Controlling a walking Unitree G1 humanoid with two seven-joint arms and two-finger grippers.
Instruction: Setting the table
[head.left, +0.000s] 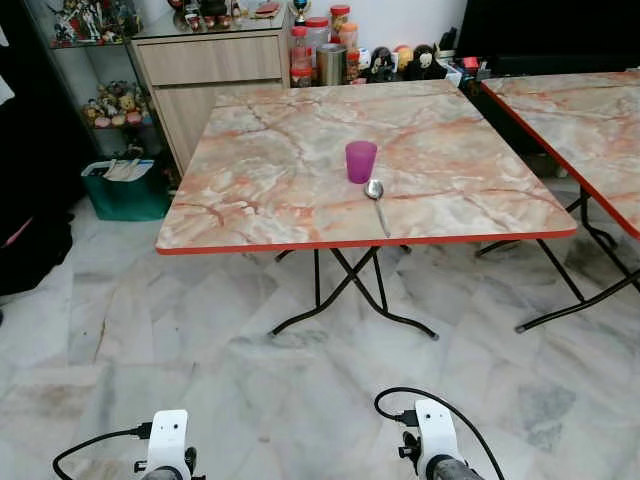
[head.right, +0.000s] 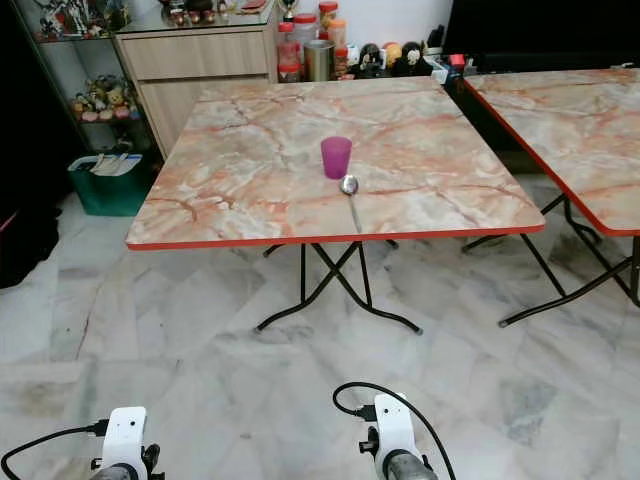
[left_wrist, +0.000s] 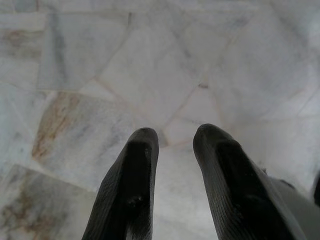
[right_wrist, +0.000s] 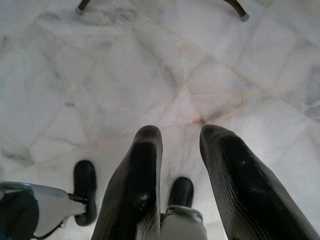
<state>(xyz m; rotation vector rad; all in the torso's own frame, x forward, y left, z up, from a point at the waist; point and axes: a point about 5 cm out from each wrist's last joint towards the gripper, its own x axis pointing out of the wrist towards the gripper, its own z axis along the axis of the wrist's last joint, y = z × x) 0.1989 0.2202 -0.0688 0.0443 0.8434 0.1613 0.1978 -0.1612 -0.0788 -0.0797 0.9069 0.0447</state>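
You're standing off from the marble-patterned folding table (head.left: 260, 215) holding the purple plastic cup (head.left: 360, 161) and metal spoon (head.left: 376, 197), left gripper (left_wrist: 175, 150) and right gripper (right_wrist: 180, 150) hanging parted and empty, so walking closer likely comes next.

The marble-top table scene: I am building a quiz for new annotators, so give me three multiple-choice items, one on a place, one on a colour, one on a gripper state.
1. Where does the spoon lie on the table?
A. Just in front of the cup, toward the near edge
B. Inside the cup
C. At the far left corner

2. What colour is the cup?
A. Green
B. Purple-pink
C. White

3. How does the left gripper stand?
A. Shut on the spoon
B. Shut on the cup
C. Open, holding nothing, over the floor

Answers:
1 A, the spoon's bowl lies right beside the cup's base, its handle toward the red front edge.
2 B, the cup is a translucent purple-pink.
3 C, the left wrist view shows marble floor through the gap between the two fingers.
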